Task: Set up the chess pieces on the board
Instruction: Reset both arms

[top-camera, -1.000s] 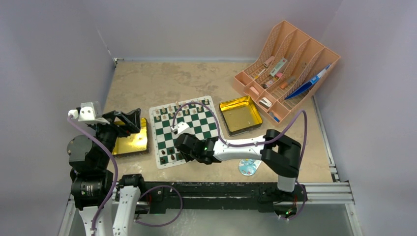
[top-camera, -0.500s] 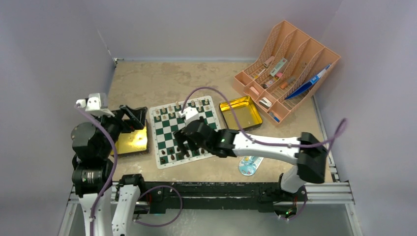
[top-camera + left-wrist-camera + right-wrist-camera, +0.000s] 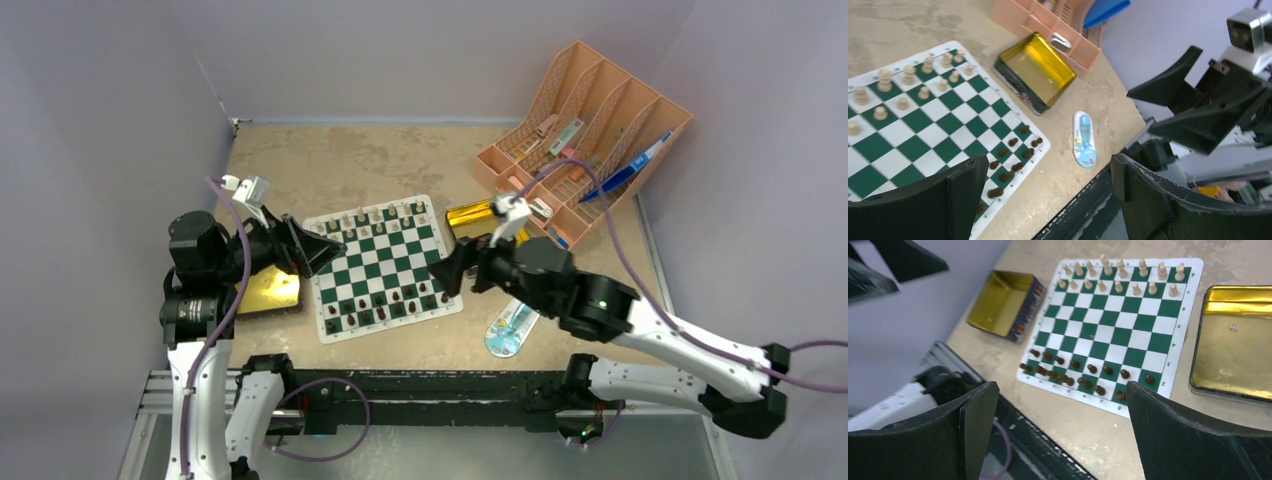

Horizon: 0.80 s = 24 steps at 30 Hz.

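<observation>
Top external: our left gripper (image 3: 325, 252) and right gripper (image 3: 450, 270) both gape wide, empty.
Cream chess pieces (image 3: 377, 215) line the 12 o'clock edge of the green-and-white checked board (image 3: 375, 262), dark brown chess pieces (image 3: 397, 297) the 6 o'clock edge.

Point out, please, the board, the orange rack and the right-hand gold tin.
board (image 3: 1113, 332), right wrist view, empty middle square.
orange rack (image 3: 548, 88), top external view, left side wall.
gold tin (image 3: 1238, 355), right wrist view, bare floor.

The overhead view faces down; both wrist views look obliquely onto the board (image 3: 1120, 335).
</observation>
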Available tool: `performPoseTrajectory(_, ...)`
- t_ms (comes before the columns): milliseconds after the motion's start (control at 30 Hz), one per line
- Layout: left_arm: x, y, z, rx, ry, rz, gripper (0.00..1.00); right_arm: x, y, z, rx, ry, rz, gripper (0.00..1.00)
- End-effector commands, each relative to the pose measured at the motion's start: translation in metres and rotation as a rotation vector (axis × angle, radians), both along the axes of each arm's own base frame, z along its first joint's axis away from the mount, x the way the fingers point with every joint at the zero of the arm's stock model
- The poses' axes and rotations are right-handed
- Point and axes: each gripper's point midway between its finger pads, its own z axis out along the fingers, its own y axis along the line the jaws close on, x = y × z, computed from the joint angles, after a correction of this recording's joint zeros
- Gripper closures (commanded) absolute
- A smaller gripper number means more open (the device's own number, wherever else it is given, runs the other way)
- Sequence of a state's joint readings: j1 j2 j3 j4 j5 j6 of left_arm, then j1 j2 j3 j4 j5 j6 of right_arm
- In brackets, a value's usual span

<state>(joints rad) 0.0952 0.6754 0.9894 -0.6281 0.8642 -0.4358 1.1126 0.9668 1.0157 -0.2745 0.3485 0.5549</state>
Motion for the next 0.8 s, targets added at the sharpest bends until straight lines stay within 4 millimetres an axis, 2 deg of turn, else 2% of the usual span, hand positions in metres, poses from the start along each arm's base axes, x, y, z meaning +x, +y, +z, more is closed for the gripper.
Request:
performPoseTrajectory(0,-0.028,-0.023,0.019,-0.06,-0.092,-0.205,0.08,-0.015,-0.033,0.025,0.163,0.033,-0.067,0.01)
performPoseTrajectory(133,-0.029,-0.024,0.013,-0.067,-0.088,-0.21,0.08,-0.02,-0.059,0.042,0.256,0.033,-0.124,0.01)
performPoseTrajectory(333,-0.025,-0.024,0.008,-0.078,-0.08,-0.203,0.08,-0.02,-0.081,0.07,0.361,0.008,-0.188,0.01)
performPoseTrajectory(767,-0.025,-0.023,0.002,-0.075,-0.066,-0.198,0.08,-0.02,-0.086,0.076,0.393,-0.009,-0.196,0.01)
